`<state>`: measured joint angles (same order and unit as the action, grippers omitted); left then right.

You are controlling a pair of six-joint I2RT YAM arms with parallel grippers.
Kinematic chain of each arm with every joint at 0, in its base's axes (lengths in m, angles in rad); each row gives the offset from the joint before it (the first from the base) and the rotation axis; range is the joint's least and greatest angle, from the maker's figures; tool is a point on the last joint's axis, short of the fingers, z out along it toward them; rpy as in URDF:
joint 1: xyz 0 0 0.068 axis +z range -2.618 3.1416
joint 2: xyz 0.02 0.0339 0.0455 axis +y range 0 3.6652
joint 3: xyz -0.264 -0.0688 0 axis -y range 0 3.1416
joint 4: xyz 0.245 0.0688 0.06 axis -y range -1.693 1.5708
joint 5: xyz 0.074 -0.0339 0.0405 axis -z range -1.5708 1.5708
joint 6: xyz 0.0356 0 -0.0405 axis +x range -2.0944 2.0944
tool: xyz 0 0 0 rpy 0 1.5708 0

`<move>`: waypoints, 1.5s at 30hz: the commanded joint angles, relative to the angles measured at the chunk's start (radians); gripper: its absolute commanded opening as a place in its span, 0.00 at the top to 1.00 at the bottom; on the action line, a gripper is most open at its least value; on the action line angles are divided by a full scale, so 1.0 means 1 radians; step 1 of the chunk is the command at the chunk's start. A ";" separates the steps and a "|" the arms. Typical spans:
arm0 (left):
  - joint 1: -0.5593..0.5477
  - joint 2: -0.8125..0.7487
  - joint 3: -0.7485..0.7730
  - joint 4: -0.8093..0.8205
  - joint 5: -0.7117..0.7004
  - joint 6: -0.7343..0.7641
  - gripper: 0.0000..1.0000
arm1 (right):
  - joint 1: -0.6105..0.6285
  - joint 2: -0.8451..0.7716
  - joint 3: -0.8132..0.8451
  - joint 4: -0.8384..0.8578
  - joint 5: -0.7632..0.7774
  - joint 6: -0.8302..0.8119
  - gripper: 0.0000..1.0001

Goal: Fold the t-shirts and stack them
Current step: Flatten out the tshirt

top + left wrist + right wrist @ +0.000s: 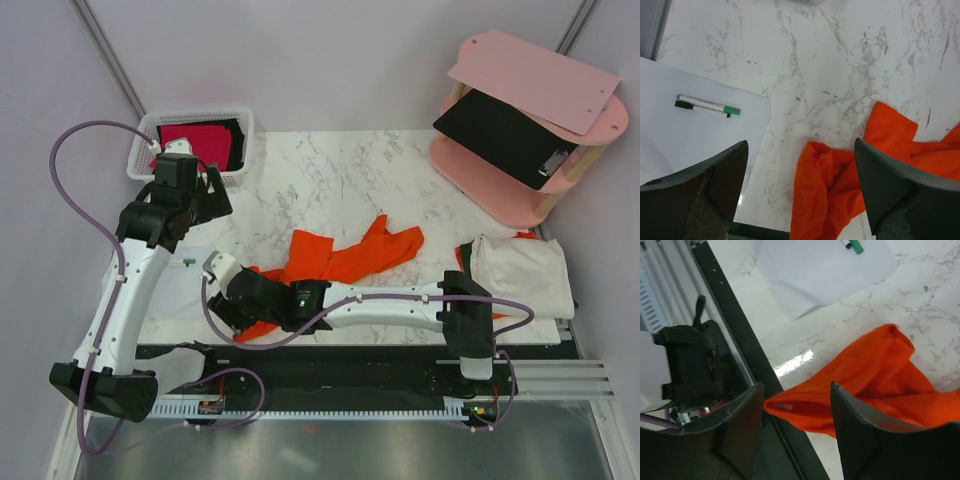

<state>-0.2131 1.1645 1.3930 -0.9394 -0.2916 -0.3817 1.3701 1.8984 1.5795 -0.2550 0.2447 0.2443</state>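
Item: bright orange cloth t-shirt (345, 258), crumpled on white marble counter (340, 180). Its long axis trails sideways from the right claw (795, 390), which stands half-parted at its hem, pinching nothing, and is nearer. Left claw (800, 144) is wide and empty, hovering over the same end.

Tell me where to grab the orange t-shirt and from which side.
Grip the orange t-shirt at its near-left edge, bunched beside the table's black front rail. That folded lip seems to stand slightly off the marble, so fingers could straddle it. Come down from above on the near side; the right gripper hovers there with jaws apart.
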 commanded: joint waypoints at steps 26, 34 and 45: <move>-0.330 0.402 -0.261 0.381 0.442 -0.032 0.11 | -0.566 -0.463 -0.475 0.045 0.262 0.173 0.04; -0.430 0.576 -0.215 0.375 0.356 -0.071 0.12 | -0.637 -0.538 -0.546 0.045 0.223 0.174 0.04; -0.456 0.595 -0.175 0.318 0.215 -0.069 0.98 | -0.684 -0.567 -0.598 0.048 0.176 0.176 0.04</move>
<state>-0.6647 1.7744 1.1603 -0.5930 0.0280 -0.4450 0.6880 1.3495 1.0012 -0.2245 0.4500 0.4057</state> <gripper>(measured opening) 0.053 0.960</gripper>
